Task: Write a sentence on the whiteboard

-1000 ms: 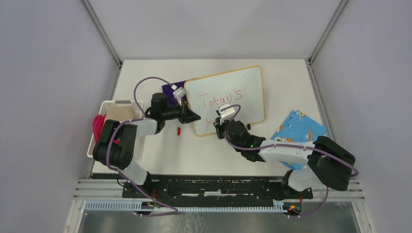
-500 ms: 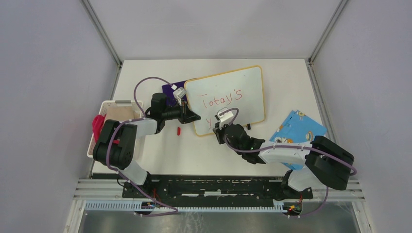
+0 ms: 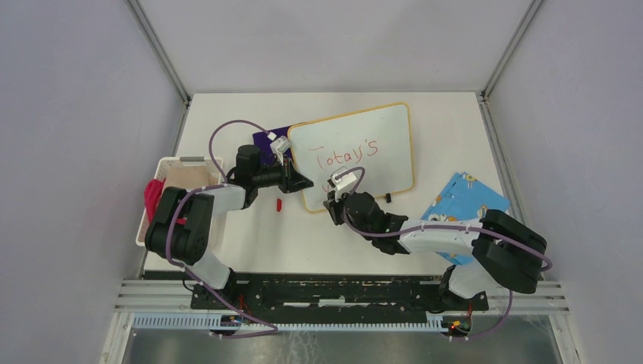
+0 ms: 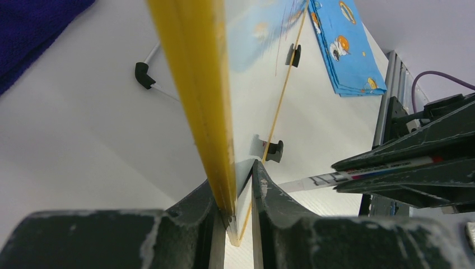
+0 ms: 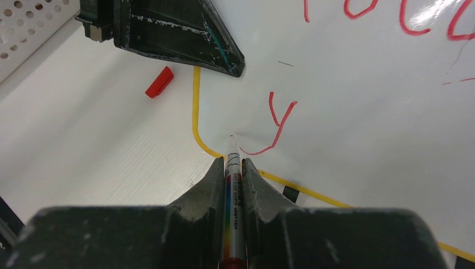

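Note:
The whiteboard, white with a yellow frame, lies tilted on the table. My left gripper is shut on its near-left edge; in the left wrist view the yellow frame sits between the gripper's fingers. My right gripper is shut on a marker, whose tip rests on the board near its lower-left corner. The sentence in red reads "Totay's" on the upper line. Below it is a "y", with its tail ending beside the marker tip.
A red marker cap lies on the table left of the board. A white basket holding a red thing stands at the left. A purple cloth lies behind the left gripper. A blue patterned cloth lies at the right.
My right gripper has moved left and toward the near edge with the marker, drawing the red "y" on the lower line. The left gripper and the board have not moved.

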Robot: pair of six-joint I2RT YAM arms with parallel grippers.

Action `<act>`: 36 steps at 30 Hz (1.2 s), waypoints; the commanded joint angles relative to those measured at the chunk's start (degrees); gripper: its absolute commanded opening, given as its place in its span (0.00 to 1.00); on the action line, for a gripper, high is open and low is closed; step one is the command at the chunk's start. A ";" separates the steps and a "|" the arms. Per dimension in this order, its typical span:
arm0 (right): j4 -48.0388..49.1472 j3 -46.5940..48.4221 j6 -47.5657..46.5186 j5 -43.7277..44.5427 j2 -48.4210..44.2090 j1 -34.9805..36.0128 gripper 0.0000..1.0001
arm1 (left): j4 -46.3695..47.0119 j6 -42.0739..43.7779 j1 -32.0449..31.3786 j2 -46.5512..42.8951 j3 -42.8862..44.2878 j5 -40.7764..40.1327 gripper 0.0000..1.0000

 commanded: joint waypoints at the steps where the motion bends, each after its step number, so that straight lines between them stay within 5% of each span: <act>1: 2.21 -1.11 0.15 2.00 -6.36 -0.63 0.00 | -6.48 6.14 -0.83 2.62 -0.46 -10.12 0.02; 10: 0.95 -3.72 -1.04 3.54 -12.17 -7.12 0.00 | -6.52 6.16 -0.77 2.81 -0.39 -10.12 0.02; 36: 3.22 -0.23 -1.16 0.31 -8.26 -7.29 0.00 | -6.87 6.33 -0.83 3.00 -0.31 -10.12 0.02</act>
